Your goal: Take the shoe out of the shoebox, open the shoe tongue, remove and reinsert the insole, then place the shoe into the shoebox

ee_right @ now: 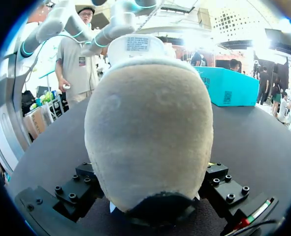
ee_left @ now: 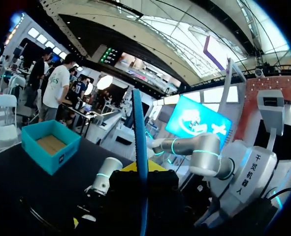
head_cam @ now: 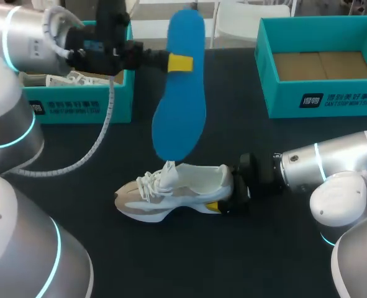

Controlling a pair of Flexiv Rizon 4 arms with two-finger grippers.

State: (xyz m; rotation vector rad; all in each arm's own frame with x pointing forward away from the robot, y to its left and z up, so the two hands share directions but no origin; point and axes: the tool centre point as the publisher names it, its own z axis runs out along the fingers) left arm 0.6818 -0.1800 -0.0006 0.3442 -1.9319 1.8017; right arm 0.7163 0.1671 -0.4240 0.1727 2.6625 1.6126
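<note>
Bright overhead light, glare on left arm (head_cam: 22, 37).

sneaker (head_cam: 177, 191): white-beige, upright on its sole, mid-table | insole (head_cam: 180, 93): blue, aloft, standing lengthwise, lower end just above sneaker | right shoebox (head_cam: 323, 102), left shoebox (head_cam: 77, 108): teal, open, far corners

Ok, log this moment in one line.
left gripper: shut on blue insole, above shoe | right gripper: shut on shoe heel
</note>
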